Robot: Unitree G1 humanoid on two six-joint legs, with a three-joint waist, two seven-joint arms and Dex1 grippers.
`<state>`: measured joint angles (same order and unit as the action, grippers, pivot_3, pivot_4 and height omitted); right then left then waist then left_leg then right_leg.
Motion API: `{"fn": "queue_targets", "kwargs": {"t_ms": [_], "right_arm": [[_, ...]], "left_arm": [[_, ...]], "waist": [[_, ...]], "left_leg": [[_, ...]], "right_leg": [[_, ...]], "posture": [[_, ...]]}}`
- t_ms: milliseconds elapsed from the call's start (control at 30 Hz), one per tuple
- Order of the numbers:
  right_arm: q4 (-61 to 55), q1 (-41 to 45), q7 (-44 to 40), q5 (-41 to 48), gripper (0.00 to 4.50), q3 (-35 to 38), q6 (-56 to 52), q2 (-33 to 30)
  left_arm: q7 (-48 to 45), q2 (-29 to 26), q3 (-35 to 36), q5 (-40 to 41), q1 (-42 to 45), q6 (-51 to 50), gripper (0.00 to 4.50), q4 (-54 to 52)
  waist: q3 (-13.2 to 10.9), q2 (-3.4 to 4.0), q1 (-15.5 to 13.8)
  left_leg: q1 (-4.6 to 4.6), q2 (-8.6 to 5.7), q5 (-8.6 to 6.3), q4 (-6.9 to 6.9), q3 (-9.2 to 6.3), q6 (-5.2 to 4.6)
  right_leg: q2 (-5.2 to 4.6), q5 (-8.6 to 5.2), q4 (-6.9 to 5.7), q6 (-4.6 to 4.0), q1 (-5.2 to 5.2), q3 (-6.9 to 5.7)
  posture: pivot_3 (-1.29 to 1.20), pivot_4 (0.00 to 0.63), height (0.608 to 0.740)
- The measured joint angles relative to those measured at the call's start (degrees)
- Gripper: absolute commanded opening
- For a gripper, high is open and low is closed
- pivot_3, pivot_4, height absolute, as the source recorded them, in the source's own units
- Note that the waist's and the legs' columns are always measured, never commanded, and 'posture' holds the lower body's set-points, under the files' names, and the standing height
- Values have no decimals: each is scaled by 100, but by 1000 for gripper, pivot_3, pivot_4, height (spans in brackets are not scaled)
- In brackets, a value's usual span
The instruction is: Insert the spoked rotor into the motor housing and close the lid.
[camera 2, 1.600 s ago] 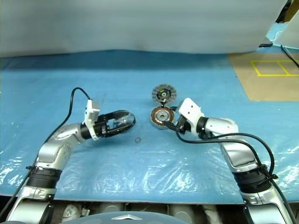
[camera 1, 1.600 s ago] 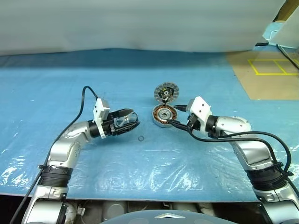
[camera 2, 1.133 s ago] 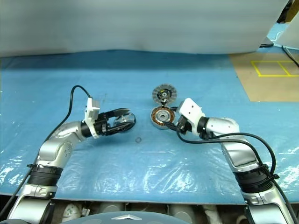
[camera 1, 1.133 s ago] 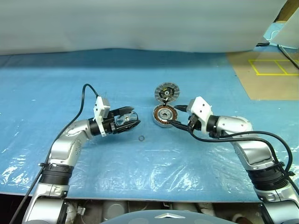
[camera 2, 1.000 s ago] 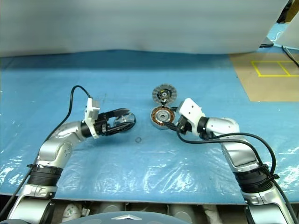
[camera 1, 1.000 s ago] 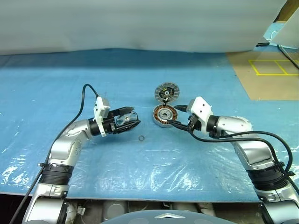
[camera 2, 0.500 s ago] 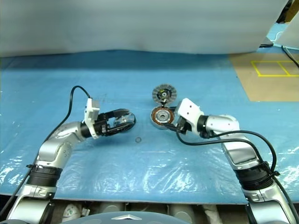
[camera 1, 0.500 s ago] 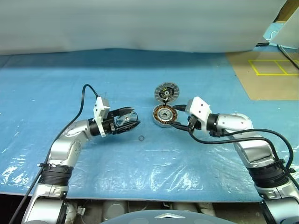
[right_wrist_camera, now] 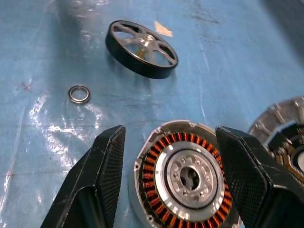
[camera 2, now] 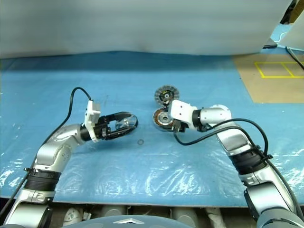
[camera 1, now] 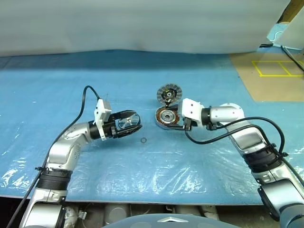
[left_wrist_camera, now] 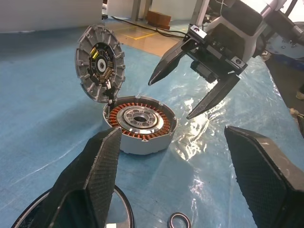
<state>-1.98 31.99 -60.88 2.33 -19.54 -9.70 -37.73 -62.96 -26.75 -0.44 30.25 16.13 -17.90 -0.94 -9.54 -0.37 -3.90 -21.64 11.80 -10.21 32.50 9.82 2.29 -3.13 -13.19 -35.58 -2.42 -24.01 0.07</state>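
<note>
On the blue plastic sheet (camera 1: 156, 166) the motor housing (camera 1: 166, 117) sits face up, its copper windings ringing a shiny centre. The lid (camera 1: 169, 93) stands tilted open at the housing's far edge, touching it, with its inner face and a bit of wiring showing in the left wrist view.

The right gripper (left_wrist_camera: 195, 80) hovers just beside and above the housing on its right, fingers spread apart with nothing between them. From its own wrist camera the two black fingers (right_wrist_camera: 102, 175) frame the housing, one to each side, not touching it.

The spoked rotor (right_wrist_camera: 141, 49) lies flat on the sheet to the left of the housing, well apart from it. The left gripper (camera 1: 127, 124) is level and points toward the housing, its fingers wide apart in the air above the rotor. They don't touch the rim; the rotor looks to be resting on the sheet rather than gripped.

A small metal ring (camera 1: 143, 140) lies loose on the sheet, near the rotor and toward the robot.
</note>
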Motion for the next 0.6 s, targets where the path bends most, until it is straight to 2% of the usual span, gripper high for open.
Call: {"fn": "queue_targets", "kwargs": {"t_ms": [133,433,600], "right_arm": [[790,343,-303,-387,3140,-330,627,27],[2169,950,-733,-606,3140,-397,1217,315],[2365,973,-1025,-621,3140,-427,1292,440]], "left_arm": [[78,30,6,5,-77,-14,3644,-102],[239,151,3,0,-423,20,3644,-275],[288,211,2,-14,-437,125,3644,-317]], "waist": [[0,0,1],[0,0,7],[0,0,3]], "left_leg": [[-3,-1,0,5,0,-1],[-3,1,-13,23,0,-25],[-6,3,-13,26,0,-27]], "right_leg": [[0,0,-1,-1,0,-1],[4,-2,-18,-6,-1,-4],[3,-2,-19,-7,-1,-4]], "posture": [[0,150,740],[0,150,740],[0,150,740]]}}
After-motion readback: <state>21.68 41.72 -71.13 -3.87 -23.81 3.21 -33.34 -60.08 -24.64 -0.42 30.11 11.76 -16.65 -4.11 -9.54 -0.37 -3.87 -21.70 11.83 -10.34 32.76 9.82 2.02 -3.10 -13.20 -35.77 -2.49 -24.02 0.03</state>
